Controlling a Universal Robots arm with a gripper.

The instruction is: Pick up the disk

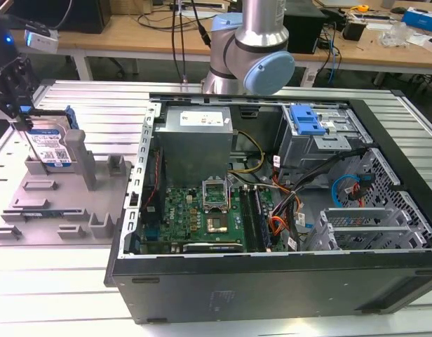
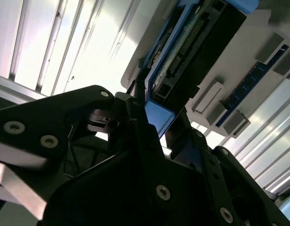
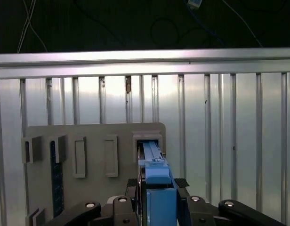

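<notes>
The slatted metal desk (image 1: 83, 98) is carrying everything, and the grey slotted tray (image 1: 55, 210) is sitting flat on it toward the exterior view's left. An open black computer case (image 1: 272, 281) is lying on its side just beside the tray, on the exterior view's right of it, with its circuit board and cabling facing up. The robot arm (image 1: 261, 42) is standing behind the case, well apart from the tray and further back than it. The gripper (image 1: 25, 121) is hanging over the tray's far corner on the exterior view's left, its tips meeting the top of the part standing there.

The disk (image 1: 53, 149) is standing upright on edge in a slot at the back of the tray. Its blue-and-white label is facing the exterior camera, a blue rail is running up its side, and its lower edge is sitting behind the slot's low wall. In the first wrist view the disk (image 3: 152, 153) is showing edge-on, coming out of a slot near a corner of the tray (image 3: 95, 186). The gripper (image 3: 157, 186) is straddling its blue rail there: the jaws are sitting narrow and gripping the disk, one dark finger (image 3: 134, 197) pressing against each side of the rail. In the second wrist view the gripper (image 2: 159, 115) is pinching that blue end of the disk (image 2: 192, 52), with the tray (image 2: 258, 37) showing beyond it.

A bright blue bracket (image 1: 305, 121) is sitting inside the case, well apart from the tray on the exterior view's right
</notes>
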